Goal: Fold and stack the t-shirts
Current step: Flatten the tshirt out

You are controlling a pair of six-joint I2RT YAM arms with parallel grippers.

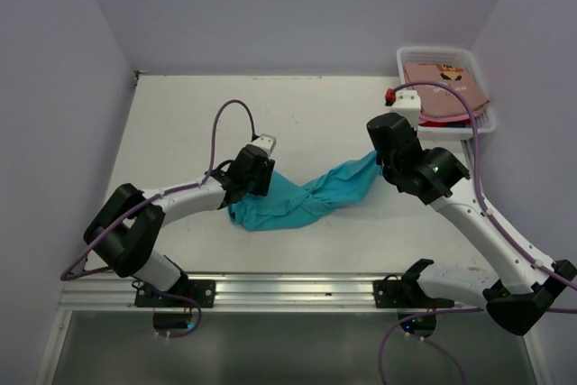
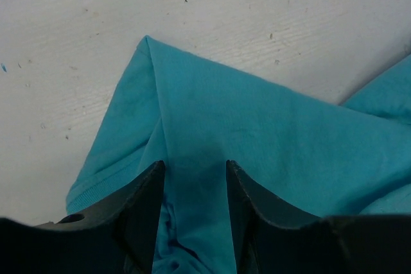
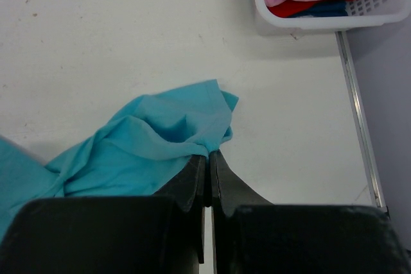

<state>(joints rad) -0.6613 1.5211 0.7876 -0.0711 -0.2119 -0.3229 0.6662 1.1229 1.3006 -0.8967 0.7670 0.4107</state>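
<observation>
A teal t-shirt [image 1: 297, 197] lies bunched and stretched across the middle of the table. My left gripper [image 1: 237, 196] is at its left end. In the left wrist view its jaws [image 2: 195, 166] stand apart and straddle a raised fold of the teal t-shirt [image 2: 257, 133]. My right gripper [image 1: 382, 165] is at the shirt's right end. In the right wrist view it [image 3: 209, 155] is shut on an edge of the teal t-shirt [image 3: 148, 145]. Other t-shirts [image 1: 446, 86], salmon-pink on top with red and blue edges below, lie in a basket.
The white plastic basket [image 1: 403, 62] stands at the table's back right corner; it also shows in the right wrist view [image 3: 308, 24]. A metal rail [image 1: 288, 288] runs along the near edge. Walls close off the left, back and right.
</observation>
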